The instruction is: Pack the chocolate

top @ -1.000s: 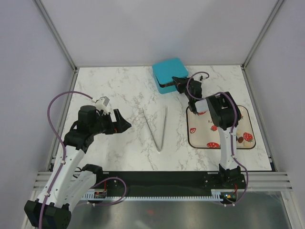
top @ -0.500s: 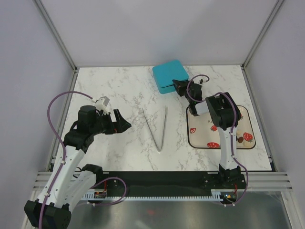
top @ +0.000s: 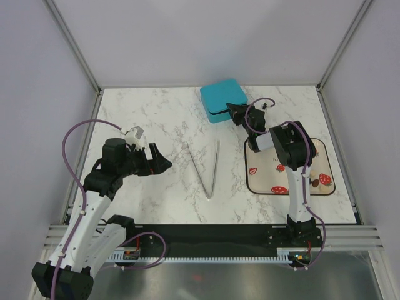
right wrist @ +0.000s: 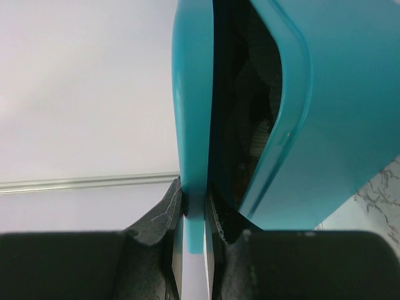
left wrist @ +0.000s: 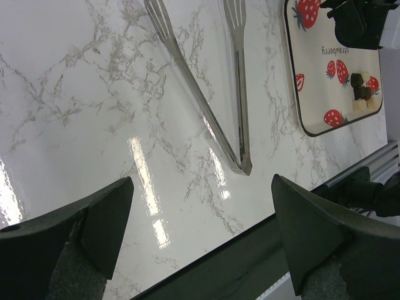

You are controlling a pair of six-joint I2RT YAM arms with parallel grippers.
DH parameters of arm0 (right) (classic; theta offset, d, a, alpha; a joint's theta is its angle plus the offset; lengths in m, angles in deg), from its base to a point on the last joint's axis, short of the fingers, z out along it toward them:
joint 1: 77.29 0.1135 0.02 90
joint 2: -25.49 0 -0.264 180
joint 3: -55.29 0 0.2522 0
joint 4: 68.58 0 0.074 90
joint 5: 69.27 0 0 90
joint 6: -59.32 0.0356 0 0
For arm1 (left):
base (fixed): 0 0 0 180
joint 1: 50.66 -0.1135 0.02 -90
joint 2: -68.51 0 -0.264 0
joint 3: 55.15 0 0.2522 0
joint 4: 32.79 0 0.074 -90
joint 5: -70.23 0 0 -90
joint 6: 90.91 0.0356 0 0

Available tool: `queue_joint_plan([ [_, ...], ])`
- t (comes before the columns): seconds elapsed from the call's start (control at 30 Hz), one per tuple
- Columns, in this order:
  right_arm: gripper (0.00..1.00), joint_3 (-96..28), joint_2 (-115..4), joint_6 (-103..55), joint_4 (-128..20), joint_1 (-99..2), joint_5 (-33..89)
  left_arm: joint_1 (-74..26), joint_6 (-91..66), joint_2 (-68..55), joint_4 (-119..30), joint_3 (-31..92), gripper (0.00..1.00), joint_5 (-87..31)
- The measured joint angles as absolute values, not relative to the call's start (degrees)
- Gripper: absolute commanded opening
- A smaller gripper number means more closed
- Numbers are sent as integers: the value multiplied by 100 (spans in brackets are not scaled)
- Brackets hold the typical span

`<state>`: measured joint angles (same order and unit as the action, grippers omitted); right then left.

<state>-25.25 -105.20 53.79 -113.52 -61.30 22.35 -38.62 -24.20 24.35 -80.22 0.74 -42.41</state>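
Several small chocolates (left wrist: 360, 94), dark brown and whitish, lie on the strawberry-print mat (left wrist: 319, 75) at the right. The teal box (top: 219, 94) stands at the back of the table, its lid slightly lifted, with a dark gap along the near edge. My right gripper (top: 233, 112) is shut on the thin teal lid edge (right wrist: 194, 94); the right wrist view shows both fingers (right wrist: 164, 209) pinching it beside the box body (right wrist: 337, 94). My left gripper (top: 164, 161) hangs open and empty above the marble, left of the tongs, its jaws wide apart (left wrist: 201, 182).
Metal tongs (top: 209, 169) lie in a V on the marble table (top: 150, 112) between the arms, tips toward the back. The mat (top: 297, 169) lies under my right arm. Grey walls and a metal frame close in the table. The black base rail (top: 206, 234) runs along the near edge.
The right gripper has shifted slightly with the lid edge in it, and the dark gap under the lid looks narrower than one second ago. The left arm has not moved.
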Motion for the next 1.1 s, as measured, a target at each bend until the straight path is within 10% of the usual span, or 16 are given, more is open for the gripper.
queue_joint_plan([
  [0.47,30,-2394,-10512,5527,-11348,-6128,2172,-3862,-2420,2435,-8022,74,100,-4239],
  [1.1,41,-1902,-9685,5348,-10148,-6141,2135,-3862,-2420,2486,-8024,74,100,-4217],
])
